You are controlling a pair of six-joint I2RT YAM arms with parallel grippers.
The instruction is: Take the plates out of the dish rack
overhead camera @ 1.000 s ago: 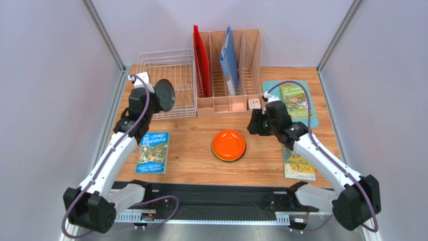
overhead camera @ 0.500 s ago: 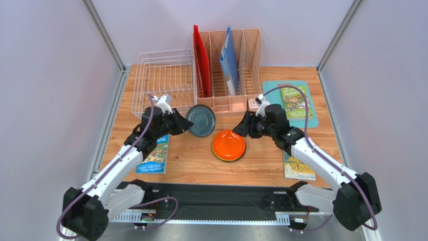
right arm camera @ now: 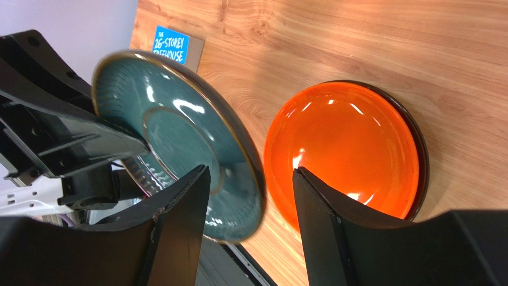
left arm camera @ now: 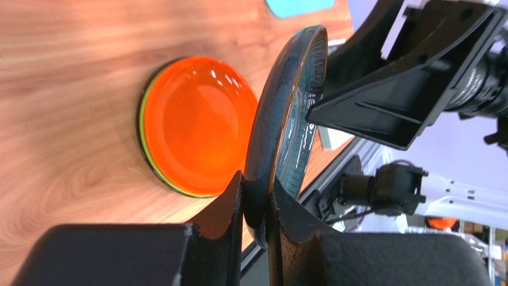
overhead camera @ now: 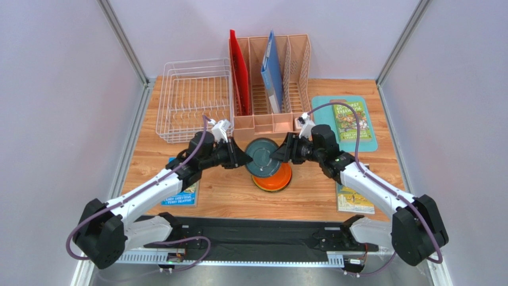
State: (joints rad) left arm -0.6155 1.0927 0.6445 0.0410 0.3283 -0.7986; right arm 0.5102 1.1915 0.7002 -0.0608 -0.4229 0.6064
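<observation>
My left gripper point(overhead camera: 245, 159) point(left arm camera: 257, 179) is shut on the rim of the dark grey-teal plate point(overhead camera: 261, 156) point(left arm camera: 286, 113). It holds the plate tilted on edge just above the orange plate point(overhead camera: 275, 177) point(left arm camera: 197, 125). The orange plate tops a stack at the table's middle, with a lime green rim point(left arm camera: 142, 119) and a dark rim under it. My right gripper point(overhead camera: 279, 154) point(right arm camera: 250, 173) is open, and the teal plate's point(right arm camera: 173, 137) opposite rim shows between its fingers. The white wire dish rack point(overhead camera: 194, 62) stands at the back left with no plates in it.
A peach file organizer point(overhead camera: 280, 122) holding red and blue folders stands behind the plates. A blue book point(overhead camera: 182, 193) lies under the left arm. Two books point(overhead camera: 352, 119) point(overhead camera: 355, 198) and a teal mat point(overhead camera: 371, 143) lie at the right.
My left arm carried the teal plate from beside the rack rightward to above the orange plate. My right gripper moved left up to the teal plate's rim.
</observation>
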